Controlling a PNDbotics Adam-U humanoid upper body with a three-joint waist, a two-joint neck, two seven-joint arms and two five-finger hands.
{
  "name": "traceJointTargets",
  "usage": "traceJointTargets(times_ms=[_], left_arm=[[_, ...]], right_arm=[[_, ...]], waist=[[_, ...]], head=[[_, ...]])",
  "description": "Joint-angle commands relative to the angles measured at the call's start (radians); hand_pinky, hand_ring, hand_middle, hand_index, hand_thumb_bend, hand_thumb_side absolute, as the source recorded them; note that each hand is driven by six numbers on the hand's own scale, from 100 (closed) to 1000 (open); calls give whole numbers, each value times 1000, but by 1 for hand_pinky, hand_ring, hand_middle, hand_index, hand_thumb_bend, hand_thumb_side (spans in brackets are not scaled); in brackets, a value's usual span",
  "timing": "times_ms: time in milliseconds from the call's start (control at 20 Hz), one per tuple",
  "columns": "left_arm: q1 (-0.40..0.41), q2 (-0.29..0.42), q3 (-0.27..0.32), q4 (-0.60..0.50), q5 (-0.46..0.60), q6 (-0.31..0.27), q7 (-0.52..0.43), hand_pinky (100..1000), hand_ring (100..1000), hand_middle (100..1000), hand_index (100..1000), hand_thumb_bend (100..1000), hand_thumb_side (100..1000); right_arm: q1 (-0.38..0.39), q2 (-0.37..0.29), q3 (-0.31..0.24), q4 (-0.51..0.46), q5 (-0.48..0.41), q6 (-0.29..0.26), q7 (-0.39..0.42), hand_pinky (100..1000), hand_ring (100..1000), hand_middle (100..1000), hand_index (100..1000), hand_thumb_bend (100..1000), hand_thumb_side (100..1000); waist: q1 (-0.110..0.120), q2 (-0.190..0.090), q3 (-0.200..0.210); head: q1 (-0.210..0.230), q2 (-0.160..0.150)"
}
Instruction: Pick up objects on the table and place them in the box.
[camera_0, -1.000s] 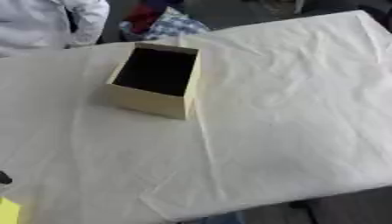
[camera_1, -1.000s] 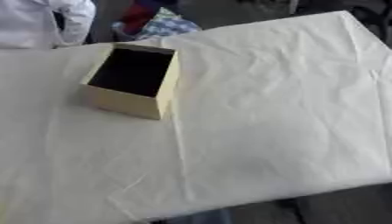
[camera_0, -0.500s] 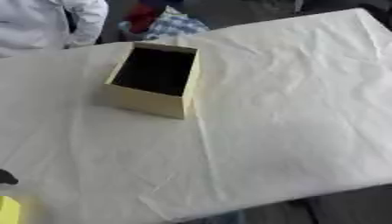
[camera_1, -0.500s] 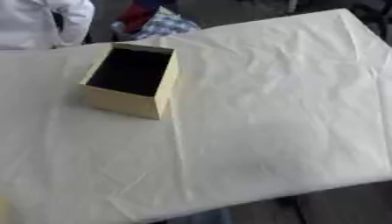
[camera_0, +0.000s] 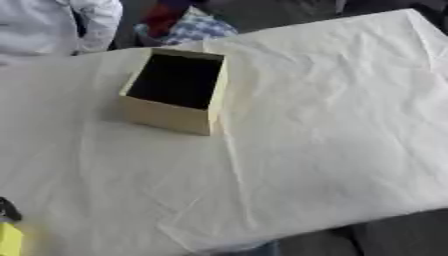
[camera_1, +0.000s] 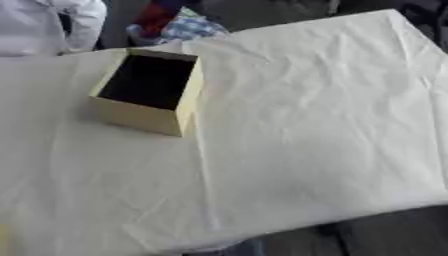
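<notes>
Tan box (camera_0: 171, 116) (dark inside), cream tablecloth (camera_0: 332, 125), yellow object (camera_0: 9, 239).

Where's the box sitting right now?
The open box stands on the cloth-covered table, in the far-left part of both eye views, near the table's far edge.

You see only a yellow thing (camera_0: 9, 240) w/ a dark bit (camera_0: 8, 210) above, cut off at bottom-left edge; can't ID. Box (camera_0: 175, 90) inside too dark.
</notes>
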Motion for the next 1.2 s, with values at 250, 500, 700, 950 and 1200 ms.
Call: traceJointTargets(times_ms=[250, 500, 700, 950, 1200], left_arm=[[18, 44, 52, -21, 14, 23, 40, 491, 554, 482, 554, 165, 210], [-26, 57, 86, -71, 82, 7, 40, 491, 556, 488, 560, 100, 211], [-120, 89, 121, -140, 174, -13, 41, 494, 559, 494, 563, 100, 207], [-305, 100, 133, -177, 307, -16, 16, 487, 557, 485, 563, 100, 212], [-553, 33, 79, -109, 386, -31, -66, 494, 565, 492, 573, 100, 371]], right_arm=[[-2, -15, -15, -15, 2, 9, -8, 598, 661, 542, 700, 100, 895], [-1, -20, -13, -15, 2, 9, -7, 599, 662, 542, 701, 100, 893], [-1, -27, -10, -15, 0, 8, -3, 599, 662, 542, 701, 100, 891], [-4, -31, -3, -15, -5, 7, 6, 599, 661, 541, 700, 100, 891], [-8, -33, 5, -15, -13, 6, 16, 598, 661, 539, 700, 100, 881]], waist=[[-2, -10, 6], [-3, -11, 8], [-2, -14, 9], [-1, -16, 2], [-2, -15, -10]], head=[[-8, 6], [-12, 6], [-10, 6], [2, 6], [37, 6]])
